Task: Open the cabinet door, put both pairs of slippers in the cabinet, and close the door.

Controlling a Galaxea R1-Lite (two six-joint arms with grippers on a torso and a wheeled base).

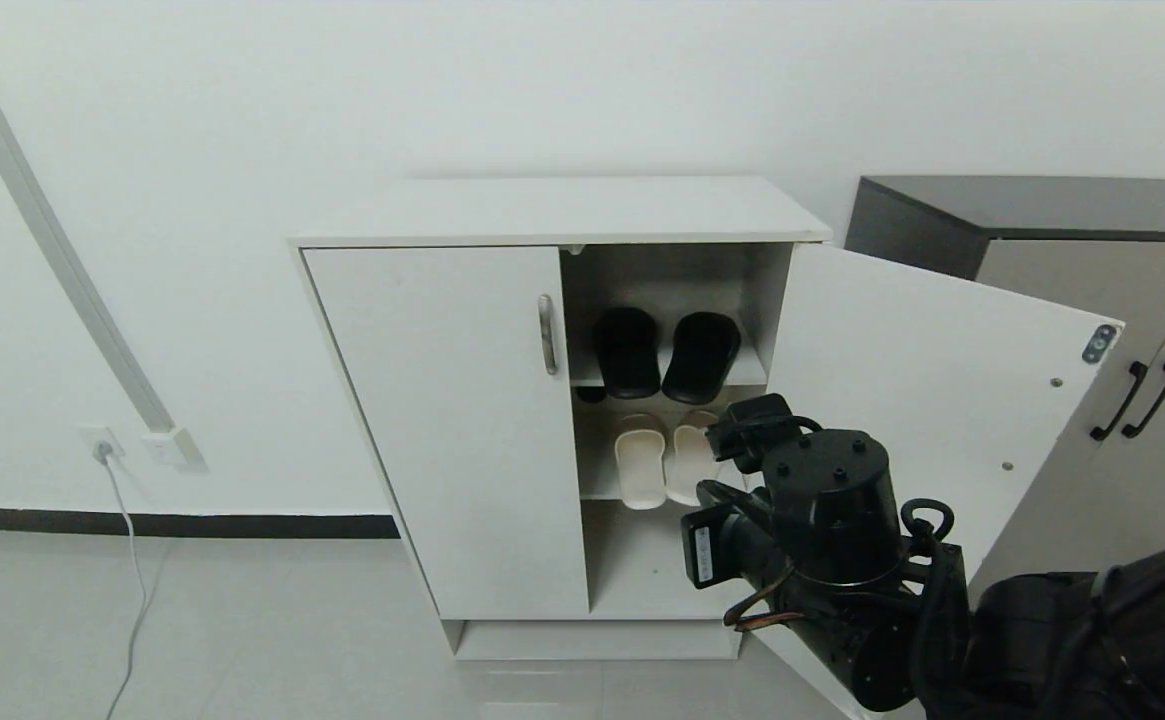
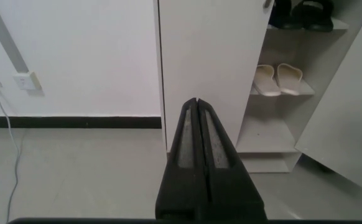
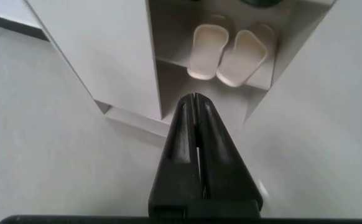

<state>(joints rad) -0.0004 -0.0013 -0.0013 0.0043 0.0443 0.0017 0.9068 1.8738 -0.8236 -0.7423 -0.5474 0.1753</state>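
Cream slippers (image 3: 209,50) on middle shelf (image 1: 597,486) ahead of right pincer (image 3: 194,97), pressed together | left pincer (image 2: 196,102) together too

Cabinet (image 1: 562,210): R door (image 1: 922,390) open, L door (image 1: 442,420) shut. Black slippers (image 1: 700,355) on top shelf (image 1: 754,376), cream slippers (image 1: 642,462) on mid shelf (image 1: 597,487). R arm (image 1: 832,520) in front of R door.

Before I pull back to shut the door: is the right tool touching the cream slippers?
Apart. The right wrist view shows the shut right tool stopping short of the cream slippers, with a clear gap between its tip and them.
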